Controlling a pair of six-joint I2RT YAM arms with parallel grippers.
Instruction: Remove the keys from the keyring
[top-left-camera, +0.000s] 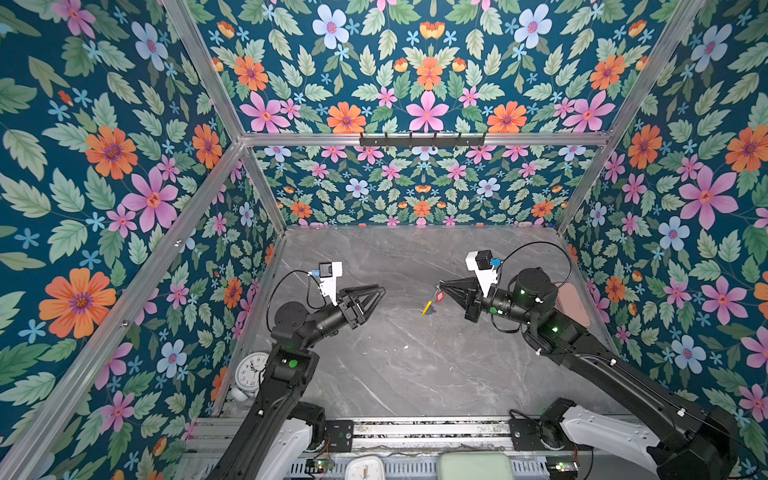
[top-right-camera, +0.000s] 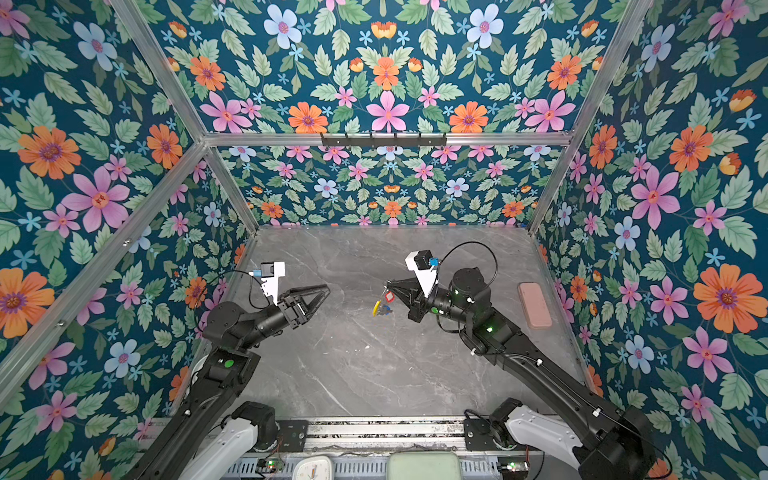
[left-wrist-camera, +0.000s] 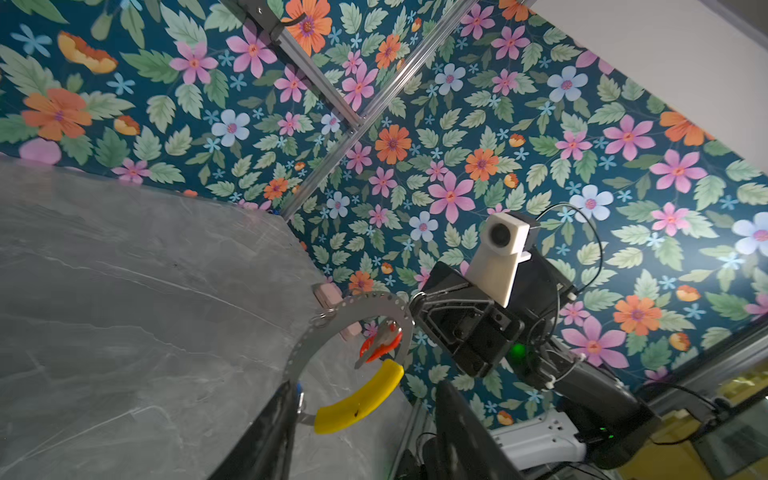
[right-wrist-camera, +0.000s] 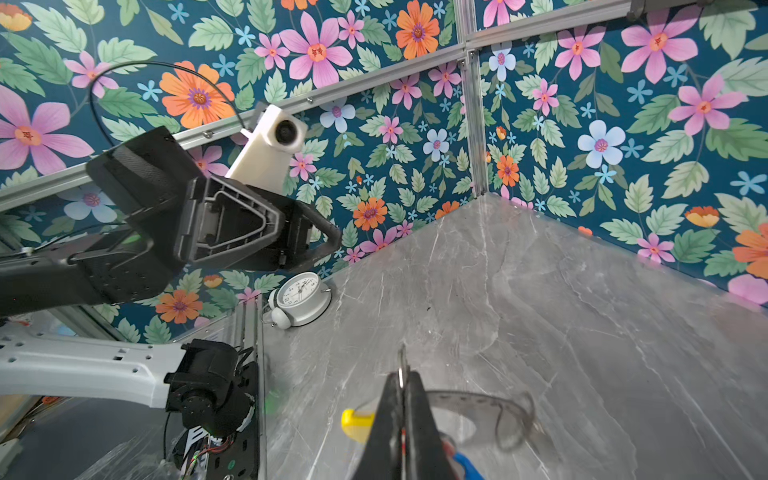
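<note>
Black fingers of the right claw (top-left-camera: 439, 285) are shut tight on the big thin grey ring with a yellow bend (left-wrist-camera: 332, 318), held up over the grey stone table (top-left-camera: 395, 365). A small silver key with a red tag (left-wrist-camera: 380, 343) and a blue tag (right-wrist-camera: 467, 465) are hung on it. The left claw (top-left-camera: 380, 291) is spread open, empty, well apart.

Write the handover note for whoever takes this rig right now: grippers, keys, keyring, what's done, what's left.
Left gripper: open, empty, clear of the keyring.
Right gripper: shut on the keyring, holding it in the air above the table.
Keys: the red-tagged key hangs on the keyring; the blue-tagged key hangs lower, near the yellow section.
Done: keyring is off the table and held. No key is off yet.
Left: take both keys off the keyring.
</note>
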